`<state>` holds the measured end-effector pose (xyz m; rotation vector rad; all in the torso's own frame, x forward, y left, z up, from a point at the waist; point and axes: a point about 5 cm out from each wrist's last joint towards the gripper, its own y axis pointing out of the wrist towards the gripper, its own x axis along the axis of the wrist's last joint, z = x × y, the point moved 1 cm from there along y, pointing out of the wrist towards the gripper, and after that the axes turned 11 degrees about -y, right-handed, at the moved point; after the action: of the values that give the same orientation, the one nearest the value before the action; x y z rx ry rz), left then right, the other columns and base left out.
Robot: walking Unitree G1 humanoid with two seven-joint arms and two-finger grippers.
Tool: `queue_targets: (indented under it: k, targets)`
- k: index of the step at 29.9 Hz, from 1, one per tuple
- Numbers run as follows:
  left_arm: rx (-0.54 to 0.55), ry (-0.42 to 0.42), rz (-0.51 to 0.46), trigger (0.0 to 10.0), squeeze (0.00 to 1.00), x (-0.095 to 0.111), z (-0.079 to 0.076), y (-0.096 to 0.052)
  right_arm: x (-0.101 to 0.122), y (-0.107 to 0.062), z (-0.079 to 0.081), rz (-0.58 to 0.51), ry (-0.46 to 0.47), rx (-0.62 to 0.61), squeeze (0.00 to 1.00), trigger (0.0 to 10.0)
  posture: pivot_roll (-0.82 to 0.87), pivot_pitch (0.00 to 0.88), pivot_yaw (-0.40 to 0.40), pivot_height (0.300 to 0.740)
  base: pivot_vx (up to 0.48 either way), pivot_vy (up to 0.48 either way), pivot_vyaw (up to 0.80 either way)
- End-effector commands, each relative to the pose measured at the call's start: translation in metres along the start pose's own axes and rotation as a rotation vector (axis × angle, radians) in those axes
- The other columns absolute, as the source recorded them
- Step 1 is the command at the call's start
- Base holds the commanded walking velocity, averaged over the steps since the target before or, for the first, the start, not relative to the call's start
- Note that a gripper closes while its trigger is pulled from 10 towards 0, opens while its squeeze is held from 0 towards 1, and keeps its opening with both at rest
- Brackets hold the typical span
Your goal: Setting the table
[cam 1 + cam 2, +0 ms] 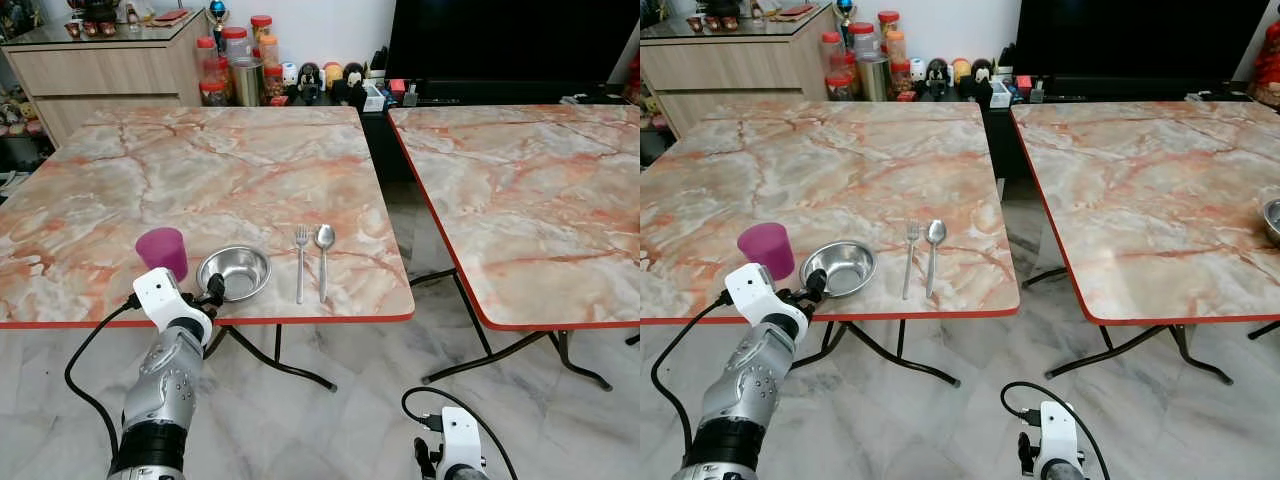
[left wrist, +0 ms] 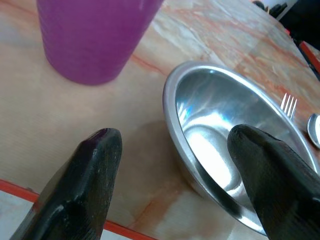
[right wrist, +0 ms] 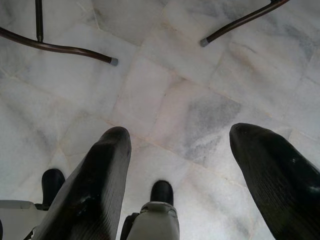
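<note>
Hovering at the table's [image 1: 250, 150] front edge, the left gripper [image 2: 172, 165] spreads its fingers wide around the bowl's [image 1: 234, 272] near rim, beside the cup [image 1: 162, 250]. Fork [image 1: 300, 262] and spoon [image 1: 323, 258] lie just right. The right gripper [image 3: 180, 170] hangs open over the floor [image 3: 165, 90].

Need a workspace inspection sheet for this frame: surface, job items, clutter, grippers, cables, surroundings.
Surface: marble-pattern folding table with red edge; a second matching table stands to the robot's right, across a gap.
Job's things: purple plastic cup, round steel bowl, steel fork and steel spoon in a row near the front edge, each apart.
Clutter: another steel bowl on the second table's right side.
Grippers: left gripper open at the bowl's near rim; right gripper open, hanging over the floor.
Cables: black cable looping from the left wrist; another at the right wrist.
Surroundings: wooden sideboard, red-lidded jars, dark TV, marble floor.
</note>
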<state>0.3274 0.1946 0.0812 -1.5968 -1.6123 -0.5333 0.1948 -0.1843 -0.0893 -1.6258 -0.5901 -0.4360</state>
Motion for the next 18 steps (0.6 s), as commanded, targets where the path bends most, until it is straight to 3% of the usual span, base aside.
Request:
queue_targets:
  k: [1,15,16,18]
  targets:
    - [0.000,0.018,0.003,10.0,0.00,0.0008,-0.0044,0.0028,-0.0001,-0.0001,-0.0006,-0.001,0.010,-0.003,0.00,10.0,0.07,0.000,-0.004,0.714,0.000,0.000,0.00]
    - [0.000,0.019,0.029,9.7,0.00,-0.0044,-0.0084,0.0077,-0.0009,-0.0003,-0.0001,-0.001,0.015,-0.003,0.00,10.0,0.06,0.000,0.000,0.714,0.000,0.000,0.00]
    - [-0.004,0.020,0.032,4.3,0.00,-0.0051,-0.0094,0.0081,-0.0008,-0.0003,-0.0002,-0.001,0.015,-0.003,0.00,10.0,0.06,0.000,0.001,0.714,0.000,0.000,0.00]
    - [-0.004,0.021,0.033,4.3,0.00,-0.0053,-0.0095,0.0082,-0.0008,-0.0003,-0.0003,-0.001,0.015,-0.004,0.00,10.0,0.06,0.000,-0.001,0.714,0.000,0.000,0.00]
